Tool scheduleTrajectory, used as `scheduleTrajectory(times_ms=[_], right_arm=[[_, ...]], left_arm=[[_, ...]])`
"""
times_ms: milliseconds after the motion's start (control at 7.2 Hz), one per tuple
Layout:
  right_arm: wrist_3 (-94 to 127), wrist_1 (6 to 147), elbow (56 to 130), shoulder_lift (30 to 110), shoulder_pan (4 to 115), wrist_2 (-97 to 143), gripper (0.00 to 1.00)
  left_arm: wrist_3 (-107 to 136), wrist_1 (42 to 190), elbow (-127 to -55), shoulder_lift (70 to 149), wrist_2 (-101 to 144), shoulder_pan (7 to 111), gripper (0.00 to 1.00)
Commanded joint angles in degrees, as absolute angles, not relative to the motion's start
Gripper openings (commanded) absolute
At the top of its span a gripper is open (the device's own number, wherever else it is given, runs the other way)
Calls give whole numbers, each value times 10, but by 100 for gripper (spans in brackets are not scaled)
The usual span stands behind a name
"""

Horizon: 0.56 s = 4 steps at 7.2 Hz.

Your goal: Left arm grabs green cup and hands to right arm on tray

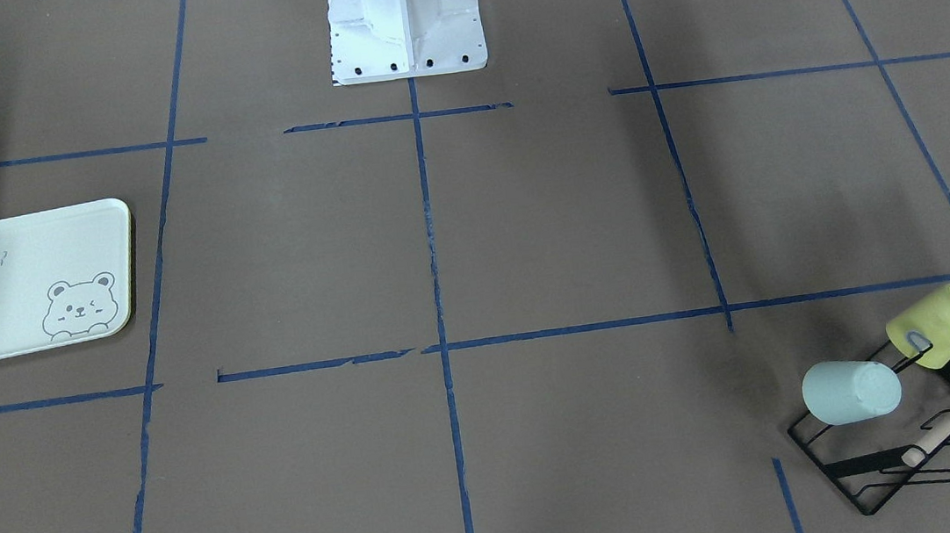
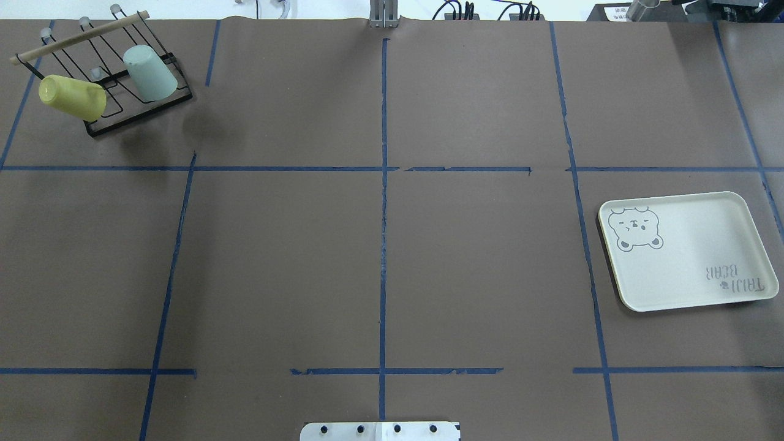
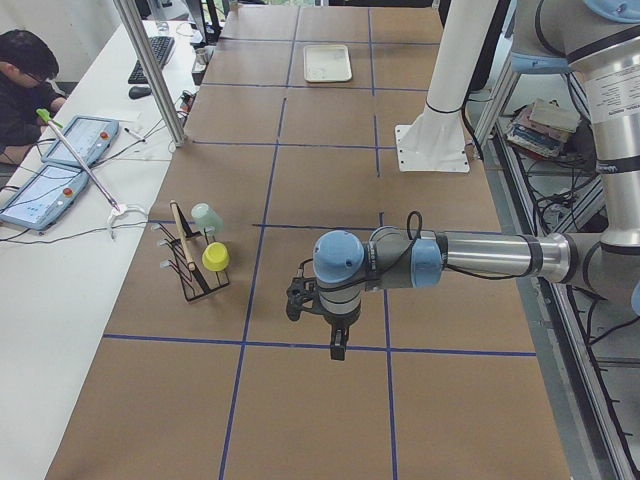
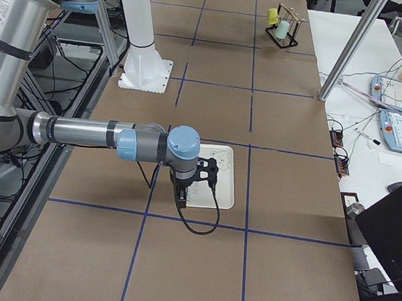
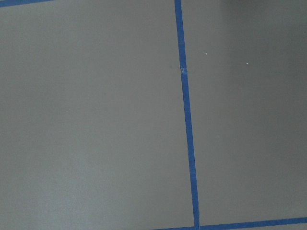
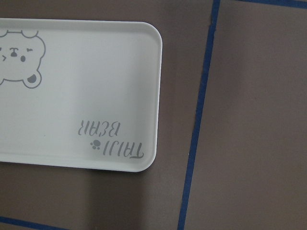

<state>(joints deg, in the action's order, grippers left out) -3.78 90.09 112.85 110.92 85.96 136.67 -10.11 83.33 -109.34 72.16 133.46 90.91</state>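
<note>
The green cup (image 1: 850,390) hangs upside down and tilted on a peg of the black wire rack (image 1: 866,462); it also shows in the overhead view (image 2: 149,73). The tray (image 2: 686,251) lies flat and bare at the table's right side and fills much of the left half of the right wrist view (image 6: 96,86). The left gripper (image 3: 338,350) hangs above the table, well away from the rack; it shows only in the left side view, so I cannot tell if it is open. The right gripper (image 4: 182,199) hovers over the tray's near edge (image 4: 223,173); I cannot tell its state either.
A pale yellow cup (image 1: 940,325) hangs on the same rack beside the green one. A wooden bar (image 2: 79,37) tops the rack. The white robot base (image 1: 405,18) stands at the table's edge. Blue tape lines (image 5: 187,124) grid the brown table. An operator (image 3: 25,80) sits at a side desk.
</note>
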Motion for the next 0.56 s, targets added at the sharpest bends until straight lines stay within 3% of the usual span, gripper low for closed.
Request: scheduleTrajectory(times_ms=[0,417], right_arm=[[-37,900,1129,1109,860,1367,100],[-37,896,1129,1109,860,1367,100]], left_arm=[[-100,838,-1095,722,1337,907,100],[-98,861,-1085,750,1332,904,100]])
